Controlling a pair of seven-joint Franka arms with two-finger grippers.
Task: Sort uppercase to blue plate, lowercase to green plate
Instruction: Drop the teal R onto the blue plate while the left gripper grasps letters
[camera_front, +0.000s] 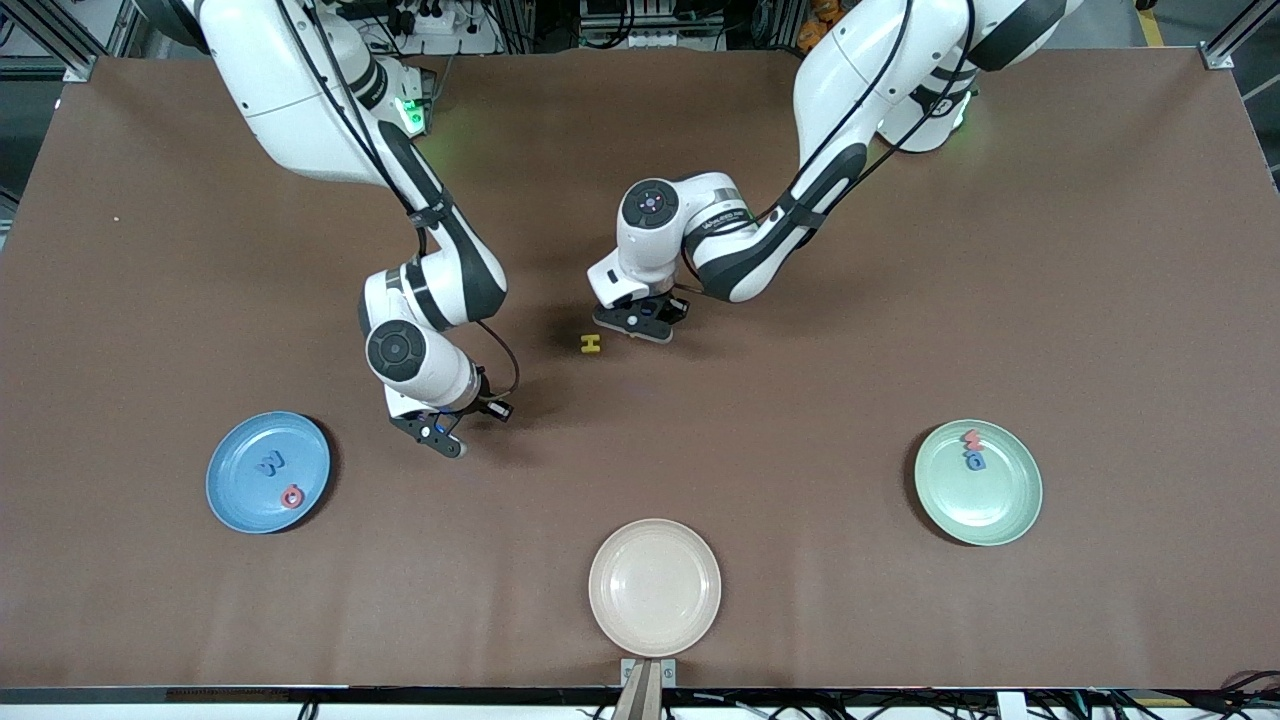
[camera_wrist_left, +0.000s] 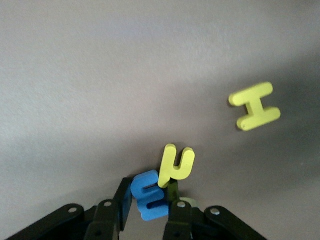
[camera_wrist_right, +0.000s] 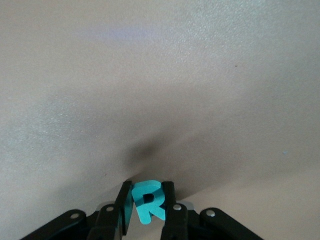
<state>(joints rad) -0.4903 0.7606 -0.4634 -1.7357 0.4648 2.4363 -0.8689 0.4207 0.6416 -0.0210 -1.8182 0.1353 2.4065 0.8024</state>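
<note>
Holding two letters at once, one per arm. Right gripper (camera_wrist_right: 146, 205) is pinched on the teal R (camera_wrist_right: 146, 201), jaws on its side edges; front view shows it low over bare table, center-left of frame, to the right of the blue plate (camera_front: 232, 495). Left gripper (camera_wrist_left: 150, 204) is clamped on the blue e (camera_wrist_left: 149, 201), and the yellow h (camera_wrist_left: 176, 165) is wedged against it, tilted, looks half caught, not properly gripped. In front view the left gripper sits mid-frame, close over the table.

Yellow H (camera_front: 591, 344) lies flat on the table beside the left gripper, untouched. Blue plate, lower left of frame, has blue M (camera_front: 270, 463) + red O (camera_front: 291, 496). Green plate (camera_front: 1010, 510), lower right, has red m (camera_front: 972, 437) + another blue letter (camera_front: 975, 460). Cream plate (camera_front: 655, 588), bottom center, nothing in it.

Handling: foam, so very light, soft, squashes under the pads, grippy not slick. Best hold = across the side edges on a thick stroke, not a thin leg. My guess is the h may drop off in transit to green; no breakage risk, just a re-pick.
</note>
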